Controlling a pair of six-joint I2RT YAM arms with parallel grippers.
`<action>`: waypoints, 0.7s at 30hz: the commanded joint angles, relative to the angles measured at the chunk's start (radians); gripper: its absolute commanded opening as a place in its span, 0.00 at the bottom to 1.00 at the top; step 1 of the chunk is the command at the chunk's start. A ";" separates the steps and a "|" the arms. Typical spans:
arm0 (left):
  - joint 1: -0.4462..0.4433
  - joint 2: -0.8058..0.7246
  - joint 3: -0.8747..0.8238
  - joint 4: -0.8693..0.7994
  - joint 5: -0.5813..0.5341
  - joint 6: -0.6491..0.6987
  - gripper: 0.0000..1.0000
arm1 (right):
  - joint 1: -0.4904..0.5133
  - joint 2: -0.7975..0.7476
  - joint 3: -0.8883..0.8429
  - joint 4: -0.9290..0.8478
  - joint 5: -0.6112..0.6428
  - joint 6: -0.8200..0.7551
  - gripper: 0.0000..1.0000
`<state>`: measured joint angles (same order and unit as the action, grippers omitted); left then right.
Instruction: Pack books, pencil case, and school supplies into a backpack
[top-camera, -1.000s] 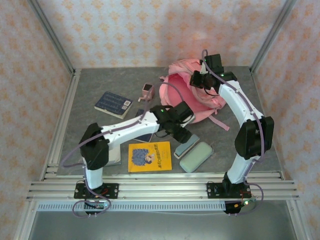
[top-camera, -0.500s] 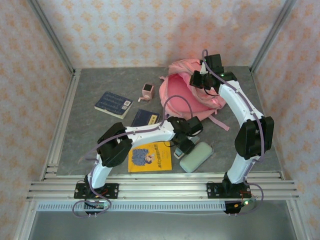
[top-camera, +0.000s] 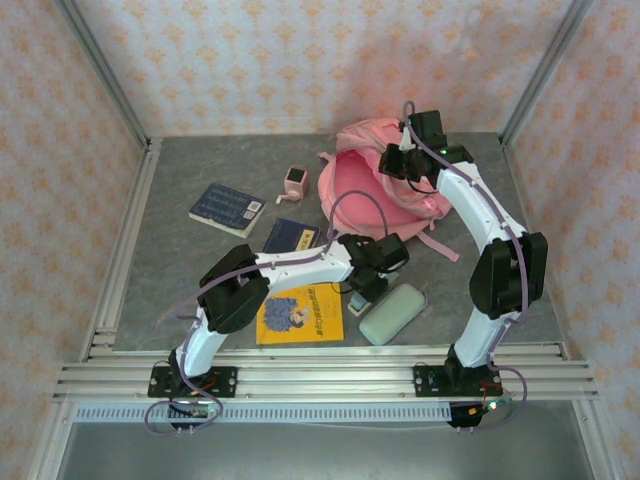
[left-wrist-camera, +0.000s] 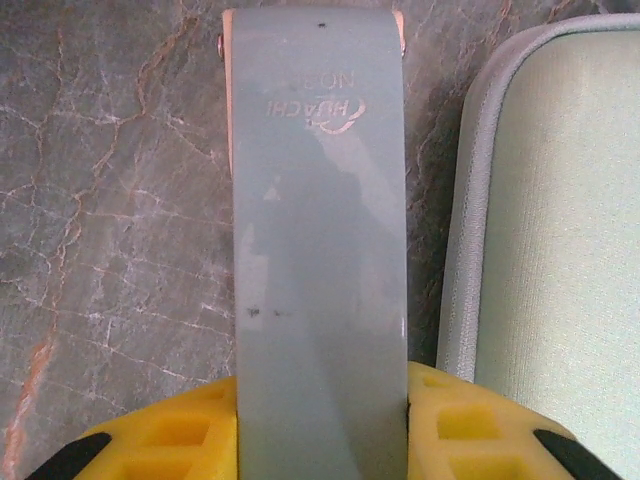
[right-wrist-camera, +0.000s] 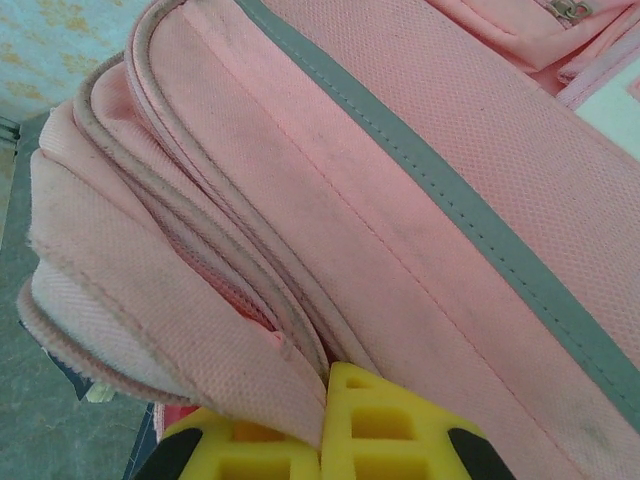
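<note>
Left gripper (left-wrist-camera: 320, 405) jaws pinch the slim teal bar (left-wrist-camera: 320, 200) by its middle on the bench (left-wrist-camera: 110, 200), at 9 o'clock of the pencil case (left-wrist-camera: 560, 220), likely light, stiff, slick, so grip its long edges squarely; right gripper (right-wrist-camera: 325, 425) jaws clamp the floppy backpack (right-wrist-camera: 420, 180) rim.

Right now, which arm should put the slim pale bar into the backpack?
The left. The left gripper has its fingers against both sides of the teal bar, beside the pencil case. The right gripper is busy pinching the backpack fabric.
</note>
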<state>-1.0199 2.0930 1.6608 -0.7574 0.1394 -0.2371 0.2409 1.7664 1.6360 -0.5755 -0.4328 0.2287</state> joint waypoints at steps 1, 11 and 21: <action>0.044 -0.068 -0.022 0.003 -0.072 -0.006 0.15 | -0.021 -0.024 0.003 0.060 0.047 0.048 0.00; 0.213 -0.352 -0.024 0.006 0.077 -0.072 0.10 | -0.024 -0.042 0.086 0.034 0.095 0.126 0.00; 0.328 -0.442 -0.001 0.049 0.152 -0.169 0.08 | -0.059 -0.073 0.209 -0.018 0.236 0.327 0.00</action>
<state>-0.7219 1.6817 1.6524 -0.7475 0.2550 -0.3542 0.2142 1.7588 1.7401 -0.6098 -0.3420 0.4500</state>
